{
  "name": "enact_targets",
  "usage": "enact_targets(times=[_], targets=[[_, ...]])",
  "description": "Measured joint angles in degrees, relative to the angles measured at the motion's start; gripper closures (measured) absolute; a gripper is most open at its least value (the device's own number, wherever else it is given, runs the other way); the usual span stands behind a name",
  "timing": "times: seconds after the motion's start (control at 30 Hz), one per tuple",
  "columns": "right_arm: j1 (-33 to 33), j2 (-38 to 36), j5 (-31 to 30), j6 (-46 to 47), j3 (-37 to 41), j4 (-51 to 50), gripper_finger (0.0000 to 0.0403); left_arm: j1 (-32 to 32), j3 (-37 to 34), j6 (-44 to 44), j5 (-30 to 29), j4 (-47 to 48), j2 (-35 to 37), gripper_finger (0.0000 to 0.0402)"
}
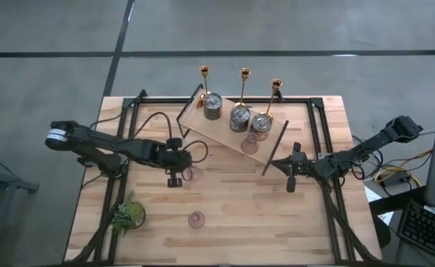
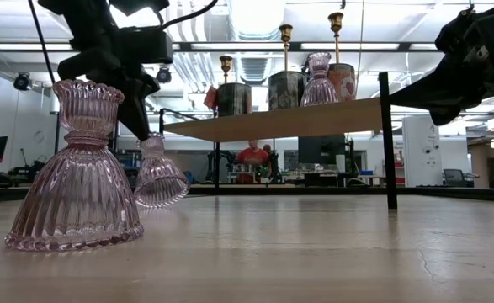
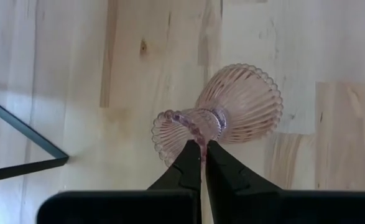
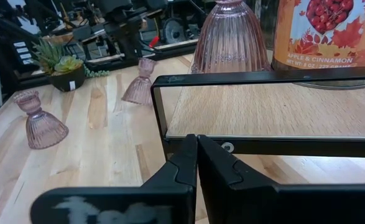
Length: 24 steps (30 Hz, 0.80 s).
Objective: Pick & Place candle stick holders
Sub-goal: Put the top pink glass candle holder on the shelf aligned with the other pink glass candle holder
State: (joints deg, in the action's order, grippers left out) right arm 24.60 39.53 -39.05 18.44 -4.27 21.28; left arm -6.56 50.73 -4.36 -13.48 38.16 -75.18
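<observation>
My left gripper (image 1: pixel 184 173) is shut on a pink glass holder (image 3: pixel 222 115) at mid-table, left of centre; it shows tilted in the low view (image 2: pixel 158 175). A second pink holder (image 1: pixel 196 219) stands on its flared base near the front edge. A third (image 1: pixel 250 142) stands on the wooden shelf (image 1: pixel 224 127) with three round cans with silvery lids and three gold candlesticks (image 1: pixel 244 76). My right gripper (image 1: pixel 291 167) is shut and empty beside the shelf's black right end frame (image 4: pixel 244 79). My left gripper pinches the holder's small cup end (image 3: pixel 188 127) between its two fingertips, coming from above and pointing down. The holder hangs tilted below the fingers, its flared base (image 2: pixel 161 192) low over the table. I cannot tell whether the base touches the wood.
A small green plant in a pot (image 1: pixel 128 215) stands at the front left. The shelf's black metal frames (image 1: pixel 276 148) stand at both its ends. Bare wood lies at the front right of the table (image 1: pixel 276 222). A person shows far behind the table (image 2: pixel 252 156).
</observation>
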Motion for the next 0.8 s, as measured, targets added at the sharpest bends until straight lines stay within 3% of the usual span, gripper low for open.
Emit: enact_targets(times=[0.4, 0.5, 0.63, 0.8], targets=[[0.0, 0.0, 0.0, 0.0, 0.0, 0.0, 0.0394, -0.5, 2.3, 3.1, 0.1, 1.8, -0.5, 0.0394], [0.0, 0.0, 0.0, 0.0, 0.0, 0.0, 0.0394, -0.7, 3.0, 3.9, 2.6, 1.5, -0.7, 0.0394], [0.0, 0.0, 0.0, 0.0, 0.0, 0.0, 0.0394, -3.0, 3.5, 4.7, -3.6, 2.8, -1.7, 0.0395], [0.0, 0.0, 0.0, 0.0, 0.0, 0.0, 0.0394, -3.2, 3.7, 4.4, -4.6, 3.2, -3.4, 0.0395]])
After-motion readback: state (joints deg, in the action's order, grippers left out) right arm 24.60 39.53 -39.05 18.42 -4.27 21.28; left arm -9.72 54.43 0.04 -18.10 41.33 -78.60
